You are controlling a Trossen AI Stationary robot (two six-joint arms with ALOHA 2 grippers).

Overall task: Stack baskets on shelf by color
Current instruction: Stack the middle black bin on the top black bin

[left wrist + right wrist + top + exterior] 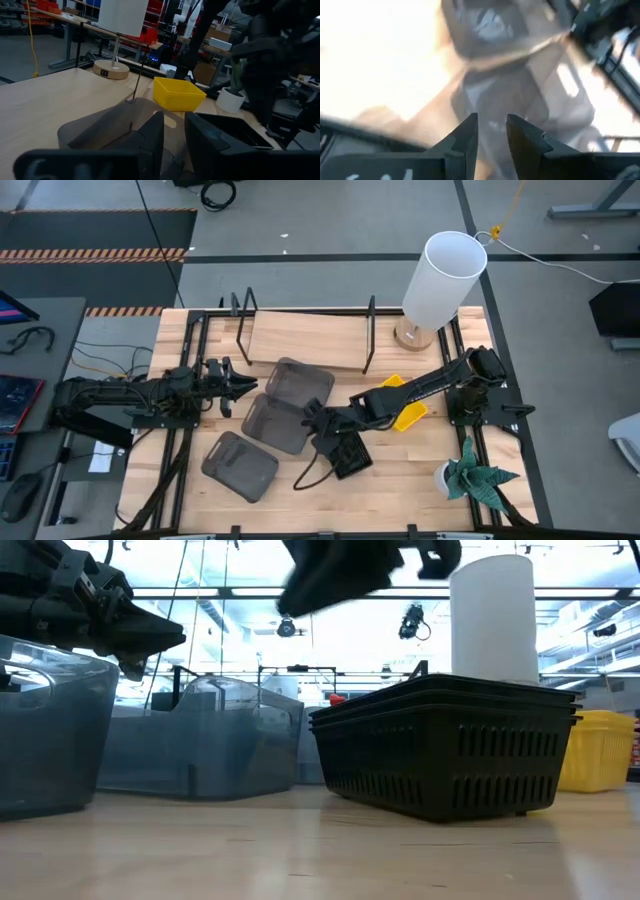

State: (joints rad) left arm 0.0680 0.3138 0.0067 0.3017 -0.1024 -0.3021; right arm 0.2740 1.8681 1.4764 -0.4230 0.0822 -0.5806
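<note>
Three grey baskets lie apart on the table: one by the shelf [300, 383], one in the middle [272, 425], one nearer [240, 466]. The black baskets [347, 453] sit nested in one stack [445, 745]. The yellow baskets [408, 408] stand right of them. The shelf [305, 340] shows no basket on it. My left gripper [243, 387], part open, hovers left of the far grey basket [115, 125]. My right gripper [310, 418], part open, hangs high over the middle grey basket's right edge [520, 90].
A tall white cylinder lamp [445, 280] stands at the shelf's right end on a round wooden base. A small potted plant [472, 475] sits near the right front corner. Black cables and frame rails run along both table sides.
</note>
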